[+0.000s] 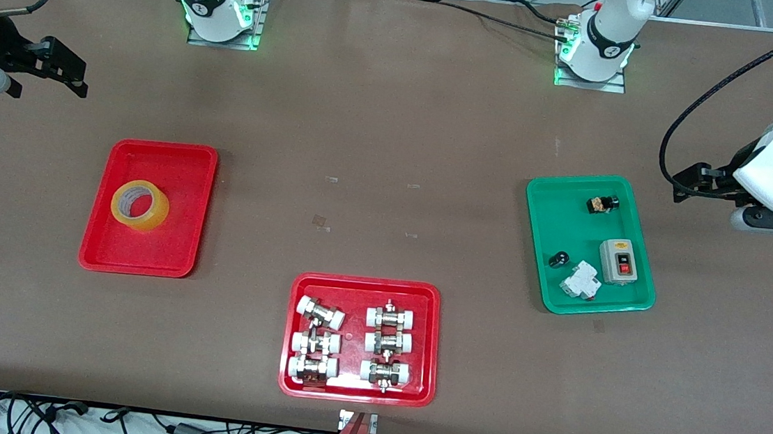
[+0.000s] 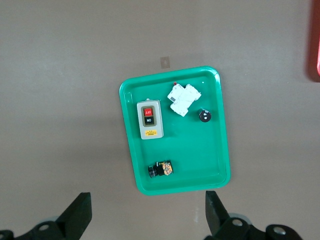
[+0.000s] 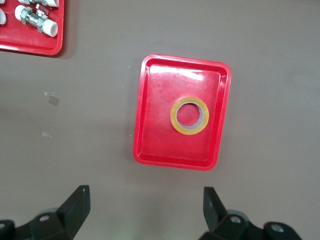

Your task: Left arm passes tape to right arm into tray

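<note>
The yellow tape [image 1: 142, 222] lies flat in the plain red tray [image 1: 181, 164] toward the right arm's end of the table. The right wrist view shows the tape [image 3: 173, 116] in the tray [image 3: 160, 100] from above. My right gripper [image 1: 63, 70] is open and empty, held up in the air over bare table near the right arm's end, apart from the tray; its jaws [image 3: 145, 212] stand wide. My left gripper [image 1: 694, 182] is open and empty, up over the table edge beside the green tray; its jaws [image 2: 148, 215] also stand wide.
A green tray [image 1: 555, 211] holds a grey switch box [image 1: 618, 260], a white breaker and small black parts; it also shows in the left wrist view [image 2: 200, 155]. A red tray [image 1: 366, 286] with several white-and-metal fittings sits near the front camera.
</note>
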Motion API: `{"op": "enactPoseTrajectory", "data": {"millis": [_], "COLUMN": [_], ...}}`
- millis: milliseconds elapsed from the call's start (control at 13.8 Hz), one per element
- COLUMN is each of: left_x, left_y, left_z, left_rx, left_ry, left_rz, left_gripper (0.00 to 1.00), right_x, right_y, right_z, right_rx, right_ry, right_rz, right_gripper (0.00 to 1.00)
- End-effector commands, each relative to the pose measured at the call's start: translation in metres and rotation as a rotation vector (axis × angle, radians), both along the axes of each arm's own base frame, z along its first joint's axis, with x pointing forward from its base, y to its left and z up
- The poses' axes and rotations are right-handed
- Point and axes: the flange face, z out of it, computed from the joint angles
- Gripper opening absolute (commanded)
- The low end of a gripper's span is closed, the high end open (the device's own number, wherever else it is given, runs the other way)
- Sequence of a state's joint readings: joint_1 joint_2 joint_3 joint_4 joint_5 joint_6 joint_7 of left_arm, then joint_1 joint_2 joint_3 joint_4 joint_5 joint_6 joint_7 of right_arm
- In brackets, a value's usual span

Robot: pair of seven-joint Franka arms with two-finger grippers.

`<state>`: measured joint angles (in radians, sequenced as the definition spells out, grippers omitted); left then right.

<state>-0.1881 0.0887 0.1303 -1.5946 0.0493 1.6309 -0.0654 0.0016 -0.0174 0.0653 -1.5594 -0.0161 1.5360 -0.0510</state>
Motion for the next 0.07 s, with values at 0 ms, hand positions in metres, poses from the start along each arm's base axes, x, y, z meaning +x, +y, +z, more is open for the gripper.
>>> {"op": "enactPoseTrajectory", "data": {"millis": [0], "left_x": [-0.0105], "left_y": [-0.0025], "left_z": [0.0105], "left_rx": [-0.028], "left_ry": [-0.005], "left_rz": [0.006], "left_gripper": [1.00], "right_x": [0.0085], "right_y": [-0.0126], "right_z": [0.0026], "right_rx": [0.022], "right_ry": [0.000], "right_rz": [-0.037], "right_gripper": [1.00]}}
